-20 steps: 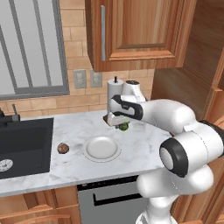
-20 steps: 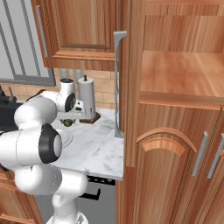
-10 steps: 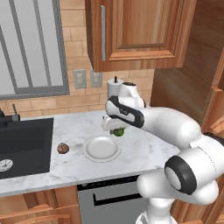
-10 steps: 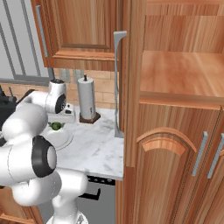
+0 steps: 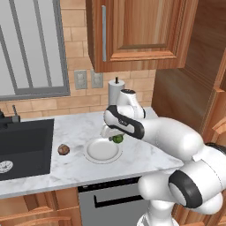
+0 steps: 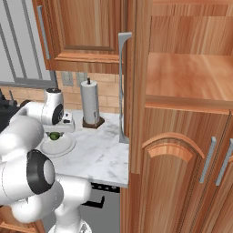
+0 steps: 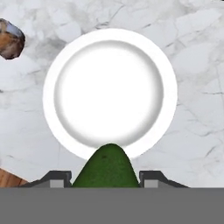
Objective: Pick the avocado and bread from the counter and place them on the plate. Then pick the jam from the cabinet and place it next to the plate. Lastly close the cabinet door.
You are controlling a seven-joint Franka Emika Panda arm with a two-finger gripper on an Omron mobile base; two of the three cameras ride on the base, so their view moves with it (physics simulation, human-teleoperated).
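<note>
The avocado was pinched by the claw above the plate rim; released there, it could be tipped onto the counter.

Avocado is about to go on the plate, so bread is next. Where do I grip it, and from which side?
Probably straight down from above, jaws across the widest middle of the bread. It is a small round lump lying alone on the counter, apart from the plate and near the sink, so no side is blocked. First the gripper, shut on the avocado, must let go.
</note>
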